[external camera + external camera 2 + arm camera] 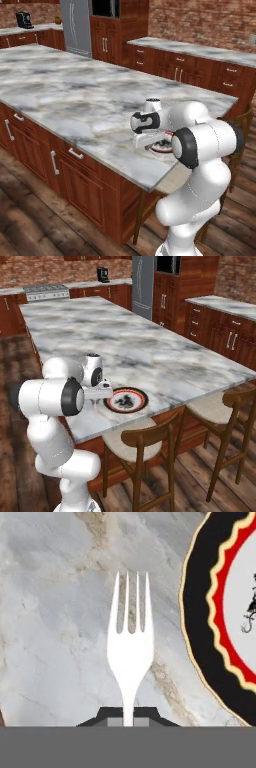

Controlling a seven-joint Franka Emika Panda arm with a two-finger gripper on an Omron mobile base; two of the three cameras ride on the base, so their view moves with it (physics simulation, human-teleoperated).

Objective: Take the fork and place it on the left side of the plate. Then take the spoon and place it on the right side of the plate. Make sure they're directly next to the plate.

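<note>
Gripping the fork by its handle, the gripper has its fingertips closed on the slim stem, tines projecting straight ahead. This hold lets the fork run alongside the plate, whose rim sits near the tines. The fork hangs above the marble countertop, beside the plate.

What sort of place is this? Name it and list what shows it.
A home kitchen, rendered. A long marble island counter with wooden stools pulled up, a steel fridge, a stove, and a plate with a fork in the gripper.
</note>
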